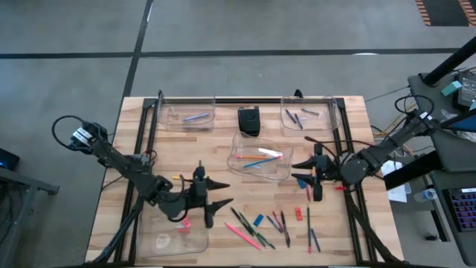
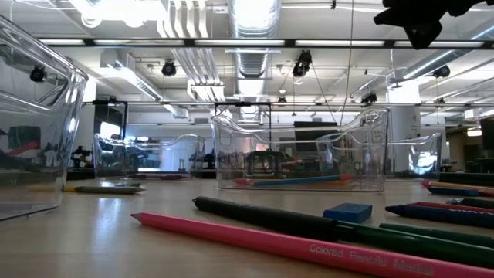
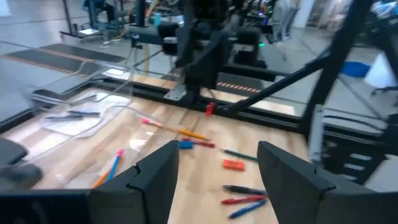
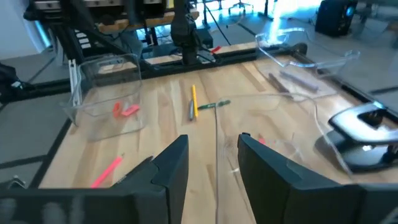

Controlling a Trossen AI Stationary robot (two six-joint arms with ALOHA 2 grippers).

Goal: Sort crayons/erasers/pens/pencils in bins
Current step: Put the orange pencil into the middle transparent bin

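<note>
Your left gripper (image 1: pixel 213 199) hangs over the table's near-left part with its fingers half open and nothing between them. Your right gripper (image 1: pixel 309 179) sits at the right end of the middle bin (image 1: pixel 259 158); its fingers stand a little apart and nothing shows between them in the wrist view.

The loose sticks lie in a scatter along the near edge of the wooden table (image 1: pixel 349 126). A pink pencil (image 1: pixel 243 236) and a green one (image 1: pixel 256 234) run diagonally, far-left to near-right, almost side by side (the low view shows them in the foreground, the pink one printed "Colored Pencils"). A dark stick (image 1: pixel 240 219) slants the same way just behind them. Two pens (image 1: pixel 277 222) lie near each other, also tilted, and a long thin stick (image 1: pixel 309 229) runs nearly straight from far to near. A blue eraser (image 1: pixel 258 220) rests between the dark stick and the pens; a red one (image 1: pixel 299 214) sits further right.

In the middle bin the pencils lie roughly left to right. The far-left bin (image 1: pixel 187 113) holds one bluish stick lying crosswise, the far-right bin (image 1: pixel 308 114) a few short dark ones, and the near-left bin (image 1: pixel 172 240) two small pink-red items I cannot identify. A black box (image 1: pixel 249 120) stands between the far bins.

Around the table is grey concrete floor; the low view shows an open hall with ducts and strip lights.
</note>
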